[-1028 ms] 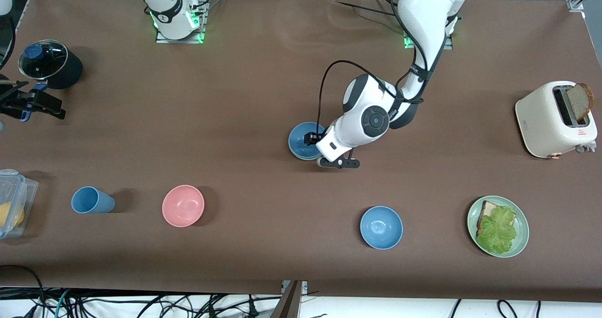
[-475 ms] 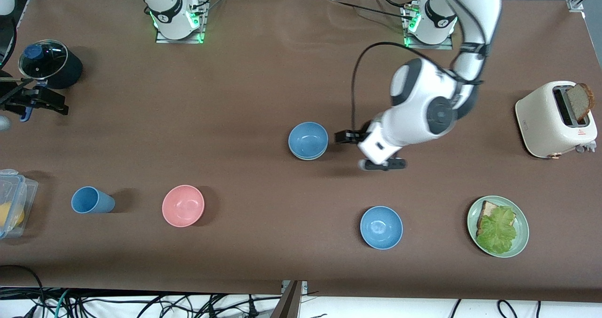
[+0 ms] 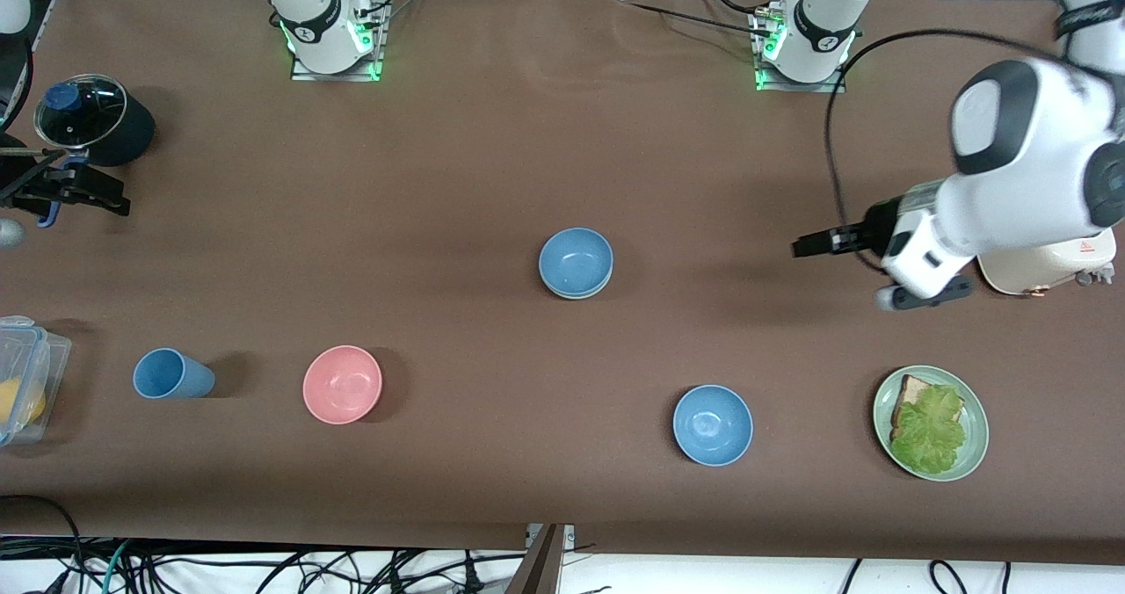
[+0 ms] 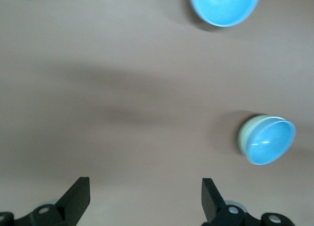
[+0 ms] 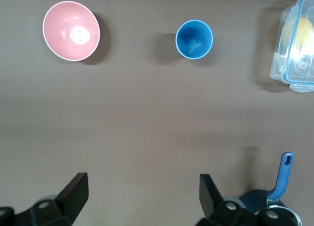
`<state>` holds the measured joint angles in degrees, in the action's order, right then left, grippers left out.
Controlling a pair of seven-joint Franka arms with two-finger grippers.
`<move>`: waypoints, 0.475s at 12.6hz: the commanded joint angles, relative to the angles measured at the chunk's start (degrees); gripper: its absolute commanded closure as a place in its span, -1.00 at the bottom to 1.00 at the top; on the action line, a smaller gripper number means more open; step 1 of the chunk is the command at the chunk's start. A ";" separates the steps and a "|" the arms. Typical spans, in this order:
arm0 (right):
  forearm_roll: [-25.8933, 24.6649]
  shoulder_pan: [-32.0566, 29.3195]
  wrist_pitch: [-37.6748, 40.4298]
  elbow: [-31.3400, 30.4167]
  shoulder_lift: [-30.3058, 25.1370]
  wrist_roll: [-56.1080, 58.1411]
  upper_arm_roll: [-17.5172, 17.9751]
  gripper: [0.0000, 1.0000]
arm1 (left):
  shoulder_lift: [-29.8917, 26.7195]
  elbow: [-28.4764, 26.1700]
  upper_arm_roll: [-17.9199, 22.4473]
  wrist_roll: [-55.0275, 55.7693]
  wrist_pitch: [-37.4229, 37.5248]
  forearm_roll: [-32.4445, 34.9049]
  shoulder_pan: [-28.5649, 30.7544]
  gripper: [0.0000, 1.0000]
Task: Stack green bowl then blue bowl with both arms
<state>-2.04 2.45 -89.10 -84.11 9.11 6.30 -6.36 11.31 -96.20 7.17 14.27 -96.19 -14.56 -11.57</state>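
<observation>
The blue bowl (image 3: 576, 260) sat inside the green bowl (image 3: 576, 293) near the middle of the table (image 3: 492, 137). Only a thin pale rim of the green bowl showed under it. In the left wrist view the same stack was seen, the blue bowl (image 4: 269, 141) nested in the green one (image 4: 244, 135).

The left gripper (image 3: 809, 246) hung in the air over bare table toward the left arm's end, between the stack and the toaster (image 3: 1037, 273), and it held nothing. Its two fingers (image 4: 78, 196) stood wide apart. The left arm's big white wrist covered most of the toaster.

The right gripper (image 3: 66, 191) was at the table edge at the right arm's end, over the table just beside a dark pot (image 3: 110, 133) with a glass lid. Its fingers (image 5: 76, 189) were also spread wide and empty. In the right wrist view the pot (image 5: 265, 206) showed beside one finger.

A second, brighter blue bowl (image 3: 713, 424) stood alone near the table edge closest to the front camera. A green plate (image 3: 976, 440) with bread and lettuce lay near the same edge, toward the left arm's corner. A pink bowl (image 3: 342, 384) and a blue cup (image 3: 171, 374) standing upright were also along that edge, toward the right arm's end. A clear box (image 3: 31, 374) with something yellow inside sat at the edge past the cup.
</observation>
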 commanded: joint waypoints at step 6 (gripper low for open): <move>-0.33 -0.78 0.15 -0.36 -0.32 0.11 0.91 -1.00 | -13.50 -4.60 -6.72 -0.39 5.56 18.16 6.20 -1.00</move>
<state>-2.04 2.44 -89.13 -84.11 9.29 6.30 -6.33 1.35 -97.37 3.40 14.28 -91.17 2.14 -8.54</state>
